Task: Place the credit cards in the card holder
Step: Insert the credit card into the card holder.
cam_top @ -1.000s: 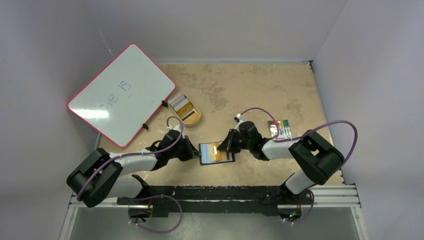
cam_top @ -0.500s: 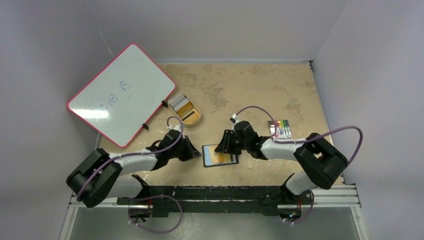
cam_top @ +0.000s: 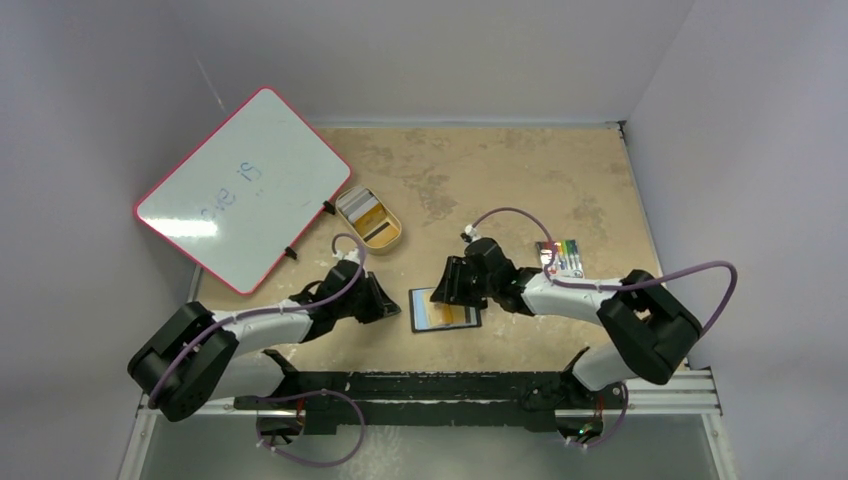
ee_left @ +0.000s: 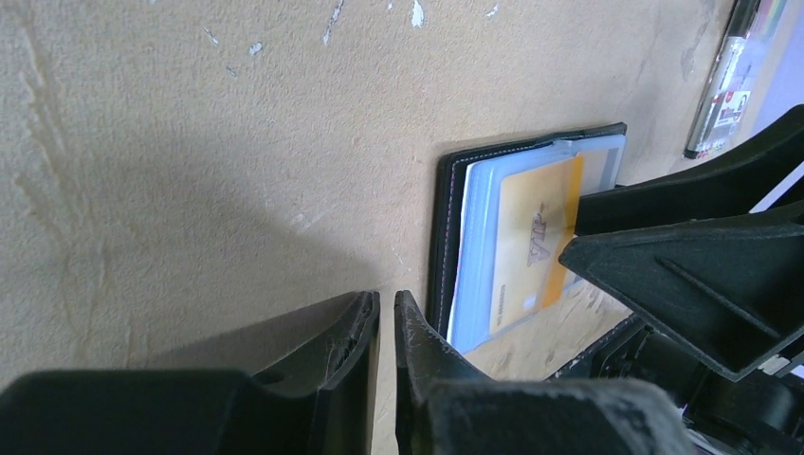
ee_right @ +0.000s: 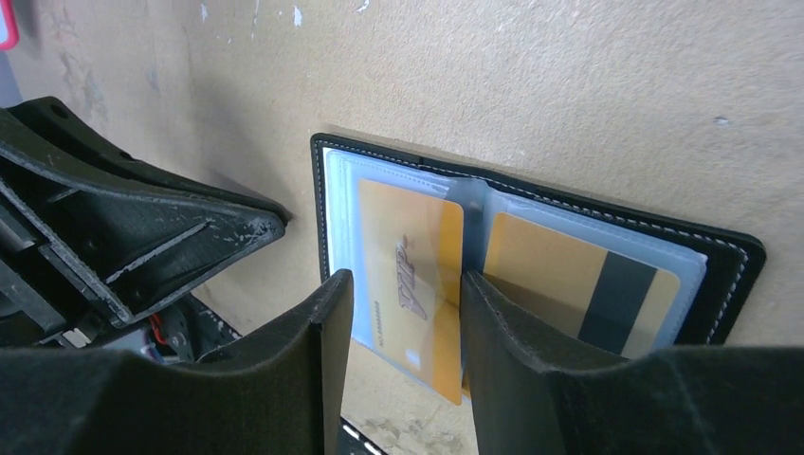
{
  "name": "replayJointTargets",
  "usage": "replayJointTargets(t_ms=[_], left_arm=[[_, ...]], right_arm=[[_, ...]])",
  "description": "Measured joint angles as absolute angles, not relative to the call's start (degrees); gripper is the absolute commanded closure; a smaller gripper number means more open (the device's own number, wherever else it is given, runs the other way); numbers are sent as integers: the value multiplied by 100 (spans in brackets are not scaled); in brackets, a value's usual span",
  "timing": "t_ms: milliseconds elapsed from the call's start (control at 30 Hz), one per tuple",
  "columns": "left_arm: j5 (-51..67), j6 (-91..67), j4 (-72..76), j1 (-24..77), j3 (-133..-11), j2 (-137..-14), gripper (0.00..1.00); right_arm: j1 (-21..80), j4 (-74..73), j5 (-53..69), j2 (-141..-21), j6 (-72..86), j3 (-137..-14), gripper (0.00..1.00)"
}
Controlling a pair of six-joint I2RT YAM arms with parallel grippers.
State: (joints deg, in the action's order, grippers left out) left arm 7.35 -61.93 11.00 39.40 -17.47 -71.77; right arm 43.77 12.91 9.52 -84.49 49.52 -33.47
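Observation:
The card holder (cam_top: 446,311) lies open on the table, black with clear blue-tinted sleeves (ee_right: 531,185). One gold credit card (ee_right: 408,265) sits in its left sleeve, its near end lying within the holder's edge. A second credit card with a black stripe (ee_right: 569,284) sits in the right sleeve. My right gripper (ee_right: 406,294) hovers open over the first card, one finger on each side of it (cam_top: 452,284). My left gripper (ee_left: 387,313) is shut with nothing in it, just beside the holder's left edge (cam_top: 388,300).
A red-framed whiteboard (cam_top: 240,185) leans at the back left. A gold oval tin (cam_top: 370,220) holding more cards stands behind the left arm. A small multicoloured striped item (cam_top: 562,257) lies by the right arm.
My right gripper has opened from shut and drawn back a little off the card. The card holder has slid slightly right, away from my left gripper, which has stayed shut.

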Motion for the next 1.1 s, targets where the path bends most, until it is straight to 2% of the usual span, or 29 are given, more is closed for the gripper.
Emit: replayJointTargets(t_ms=[267, 533, 767, 1100], left_arm=[[733, -6259, 1041, 3944, -1747, -7048, 82], [888, -6477, 1579, 3959, -1695, -7057, 77], [958, -6606, 2080, 4060, -1662, -7393, 78], [980, -6696, 2589, 4200, -1601, -7944, 85]], right_arm=[[4383, 611, 617, -8060, 4838, -3562, 48], [4383, 226, 414, -8014, 4757, -3581, 46], [4383, 139, 405, -8016, 4740, -3610, 47], [4456, 532, 576, -8138, 4906, -3597, 47]])
